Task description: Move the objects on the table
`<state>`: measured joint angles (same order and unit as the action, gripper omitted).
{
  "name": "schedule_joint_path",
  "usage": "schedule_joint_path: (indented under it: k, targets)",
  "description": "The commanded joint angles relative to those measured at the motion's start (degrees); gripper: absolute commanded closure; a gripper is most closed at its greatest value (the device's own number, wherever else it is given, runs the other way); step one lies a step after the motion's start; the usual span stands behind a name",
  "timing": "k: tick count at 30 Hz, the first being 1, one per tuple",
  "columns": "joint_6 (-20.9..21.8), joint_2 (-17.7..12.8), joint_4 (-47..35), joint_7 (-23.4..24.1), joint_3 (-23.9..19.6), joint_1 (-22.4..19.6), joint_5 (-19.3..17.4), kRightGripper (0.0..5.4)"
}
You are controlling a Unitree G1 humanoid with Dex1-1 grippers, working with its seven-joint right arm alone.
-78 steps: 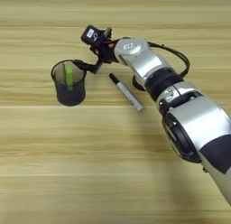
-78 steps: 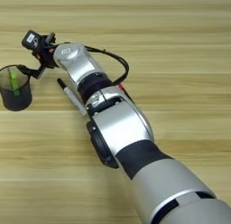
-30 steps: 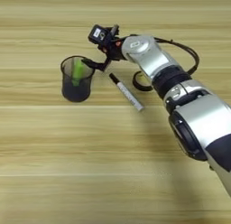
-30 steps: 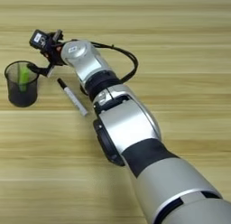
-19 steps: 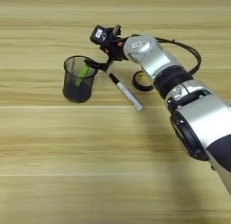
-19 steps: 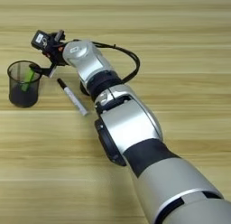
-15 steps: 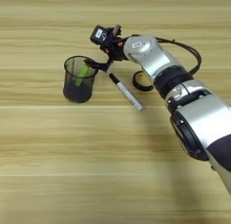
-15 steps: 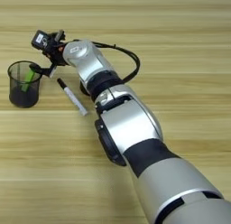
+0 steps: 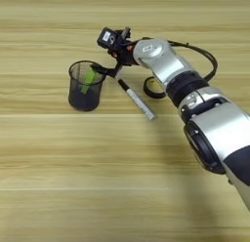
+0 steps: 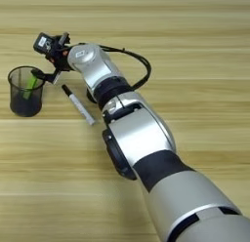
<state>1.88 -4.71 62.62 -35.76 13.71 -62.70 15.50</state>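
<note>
A dark mesh cup [image 9: 86, 87] stands on the wooden table [image 9: 73, 177] at the left, and a green stick [image 9: 89, 80] leans inside it. My right gripper [image 9: 105, 71] hangs at the cup's right rim, open, with nothing between its fingers; one black finger [image 9: 100, 68] reaches over the rim. A white marker [image 9: 138, 100] with a black cap lies just right of the cup, under the wrist. A black tape ring [image 9: 154, 89] with a yellow core lies beyond it, partly hidden by the forearm.
The silver forearm [image 10: 141, 138] runs from the bottom right corner up to the cup and covers much of the right eye view. A black cable [image 9: 205, 58] loops off the wrist.
The green stick stood upright in the cup 2.6 s ago and now leans. The cup has shifted a little right, toward the marker. Nothing has moved over the last half second.
</note>
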Motion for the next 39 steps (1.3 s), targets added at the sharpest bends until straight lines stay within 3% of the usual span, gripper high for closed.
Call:
schedule_joint_path:
  k: [1, 12, 22, 26, 31, 35, 39]
  targets:
    - [1.07, -0.67, -5.29, 0.06, -0.59, -3.83, -0.95, 0.02]
    - [-0.27, -1.14, -10.79, -1.61, -0.35, -2.01, -0.95, 0.02]
    - [-5.35, -3.22, -27.36, -4.54, -2.01, 3.6, -3.27, 0.02]
    - [-9.33, -5.88, -41.33, -5.18, -4.57, 9.78, -5.67, 0.02]
    - [-9.91, -9.54, -61.04, -1.2, -10.26, 24.34, -6.54, 0.02]
    - [-11.63, -8.58, -71.66, 1.69, -15.3, 35.13, -8.89, 0.02]
    - [-9.53, -6.9, -74.28, 6.96, -20.28, 42.11, -10.95, 0.02]
